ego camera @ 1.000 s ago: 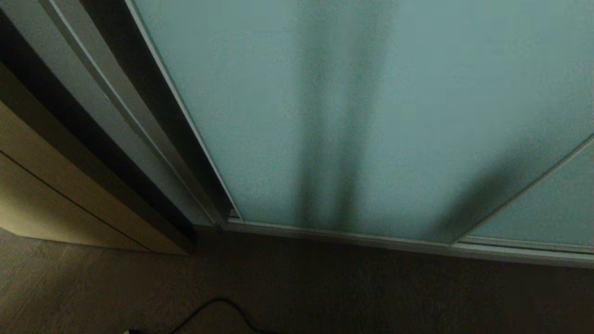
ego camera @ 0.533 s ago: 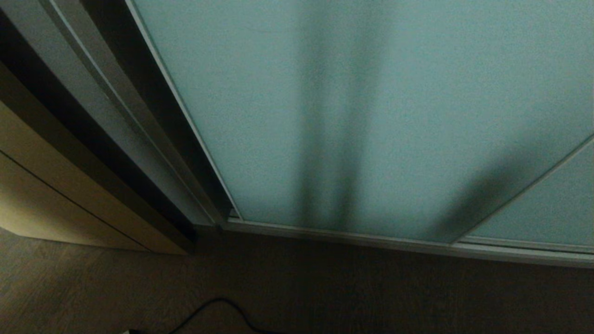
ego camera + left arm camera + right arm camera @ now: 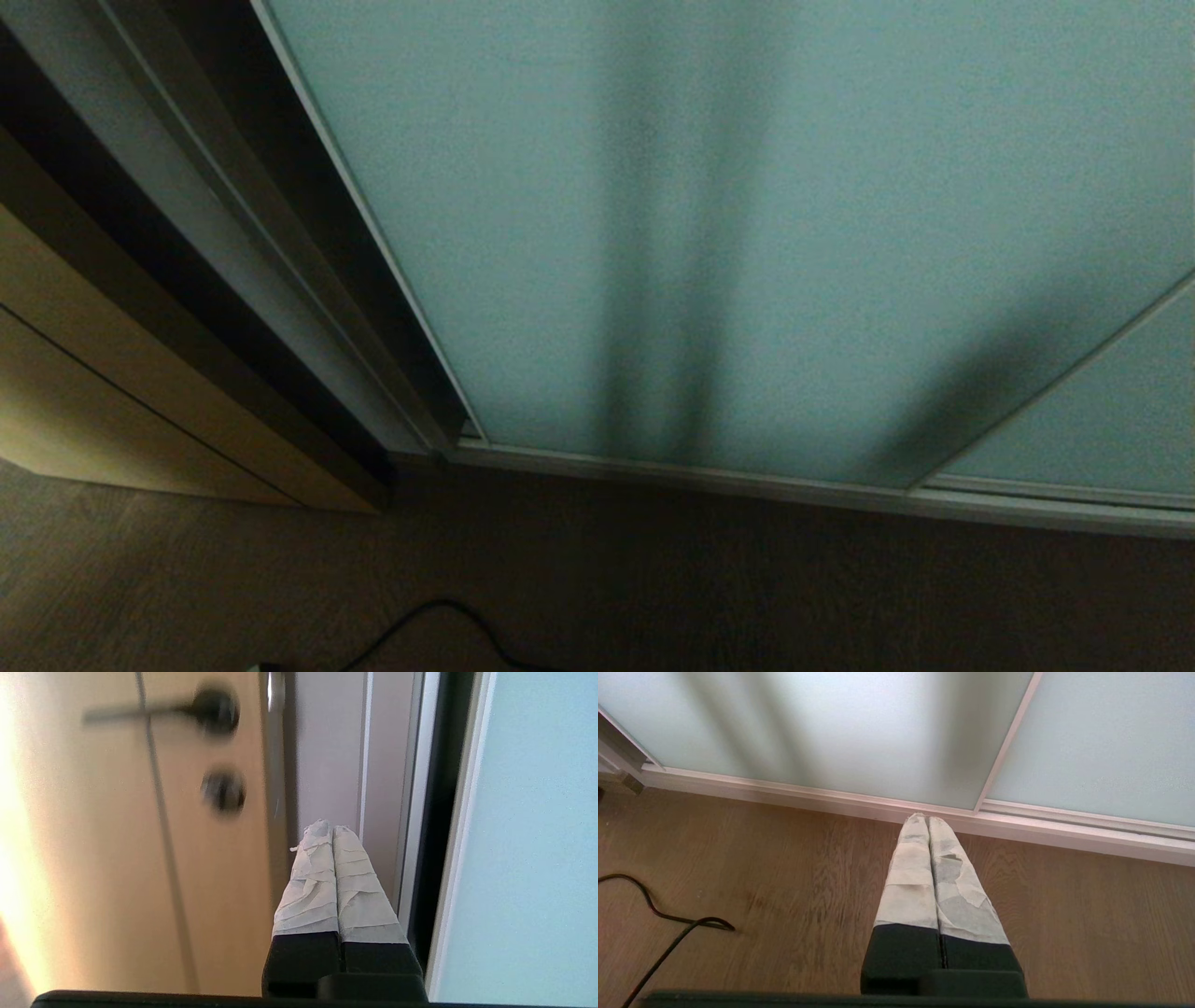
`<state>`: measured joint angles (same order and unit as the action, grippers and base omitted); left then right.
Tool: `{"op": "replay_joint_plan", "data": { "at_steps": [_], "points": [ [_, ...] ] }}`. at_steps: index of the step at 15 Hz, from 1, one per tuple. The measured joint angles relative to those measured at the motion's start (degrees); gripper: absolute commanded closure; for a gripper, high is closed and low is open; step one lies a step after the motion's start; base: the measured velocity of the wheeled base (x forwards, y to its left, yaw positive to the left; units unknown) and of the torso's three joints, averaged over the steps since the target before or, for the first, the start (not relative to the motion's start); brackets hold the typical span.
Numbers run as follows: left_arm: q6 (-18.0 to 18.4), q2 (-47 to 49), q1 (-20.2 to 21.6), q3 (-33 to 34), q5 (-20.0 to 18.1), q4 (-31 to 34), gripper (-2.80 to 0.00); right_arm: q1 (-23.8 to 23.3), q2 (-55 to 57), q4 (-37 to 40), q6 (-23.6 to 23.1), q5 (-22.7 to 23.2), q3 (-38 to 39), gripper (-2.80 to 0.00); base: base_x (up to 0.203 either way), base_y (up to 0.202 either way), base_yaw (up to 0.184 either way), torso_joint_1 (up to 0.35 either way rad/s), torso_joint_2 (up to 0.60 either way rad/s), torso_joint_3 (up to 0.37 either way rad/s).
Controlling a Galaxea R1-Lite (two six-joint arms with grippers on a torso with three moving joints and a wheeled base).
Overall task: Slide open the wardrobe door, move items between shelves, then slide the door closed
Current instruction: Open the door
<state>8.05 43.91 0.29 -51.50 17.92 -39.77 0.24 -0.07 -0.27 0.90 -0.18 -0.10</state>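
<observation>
While my left gripper (image 3: 332, 828) has its taped jaws pressed together on nothing, it points up at the grey frame post just beside the sliding wardrobe door (image 3: 537, 835); the right gripper (image 3: 928, 820), likewise pinched empty, hangs low over the wooden floor (image 3: 784, 882), aimed at the bottom rail; the door looks only slightly open, so no shelves or items show; my worry is the closed tips slipping on the slim frame, or wandering to the beige door's handle (image 3: 205, 709) instead.
</observation>
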Motion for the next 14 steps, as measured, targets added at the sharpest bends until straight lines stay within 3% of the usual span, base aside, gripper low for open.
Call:
{"op": "replay_joint_plan", "data": {
  "at_steps": [2, 4, 7, 14],
  "points": [
    [-0.14, 7.01, -0.05, -2.25, 0.55, -8.78, 0.00, 0.00, 0.00, 0.03, 0.02, 0.00, 0.00, 0.00, 0.000, 0.000, 0.000, 0.000, 0.00, 0.000],
    [-1.04, 11.90, -1.66, -4.16, -0.08, -12.65, 0.00, 0.00, 0.00, 0.01, 0.04, 0.00, 0.00, 0.00, 0.000, 0.000, 0.000, 0.000, 0.00, 0.000],
    [-2.81, 17.64, -4.44, -7.85, -0.80, -10.75, 0.00, 0.00, 0.00, 0.01, 0.02, 0.02, 0.00, 0.00, 0.000, 0.000, 0.000, 0.000, 0.00, 0.000],
    [-4.22, 29.34, -5.18, -15.72, -1.23, -10.28, 0.00, 0.00, 0.00, 0.01, 0.01, 0.00, 0.00, 0.00, 0.000, 0.000, 0.000, 0.000, 0.00, 0.000]
  ]
}}
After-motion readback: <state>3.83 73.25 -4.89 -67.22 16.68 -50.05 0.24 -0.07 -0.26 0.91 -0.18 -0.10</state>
